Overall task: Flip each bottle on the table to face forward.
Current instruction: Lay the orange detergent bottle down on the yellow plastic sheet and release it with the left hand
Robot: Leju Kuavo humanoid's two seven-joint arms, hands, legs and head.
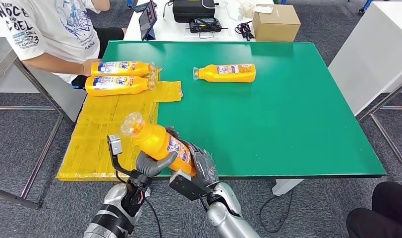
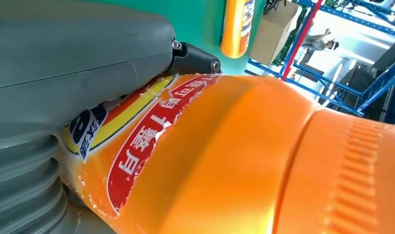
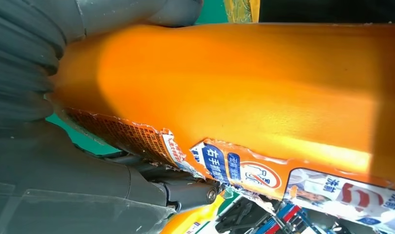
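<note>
You had an orange bottle [image 1: 159, 143] gripped between both hands at the lower centre of the head view, lifted over the near edge of the green table [image 1: 288, 114]. Its clear cap end pointed toward the upper left of the frame and its base sat low, between the two wrists. Your left hand [image 1: 151, 163] wrapped the bottle from the left, the thick grey thumb curled across its lower body. Your right hand [image 1: 201, 163] closed its dark fingers around the base from the right. Your left wrist view showed the grey thumb [image 2: 78, 63] pressed flat on the torn label, and your right wrist view showed the grey fingers [image 3: 54, 170] clamped against the orange side beside another peeling label.

Three more bottles lay on their sides. Two lay parallel and just beside each other at the upper left of the head view, the farther bottle [image 1: 122, 68] and the nearer bottle [image 1: 119, 85], both on the yellow sheet [image 1: 104, 134] that covered the table's left part, caps pointing right. A person's hand [image 1: 87, 67] rested at the left end of the farther one. The lone bottle [image 1: 226, 73] lay at upper centre on bare green, cap pointing left, well apart from the pair. A cardboard box [image 1: 276, 22] sat on the white table beyond.
</note>
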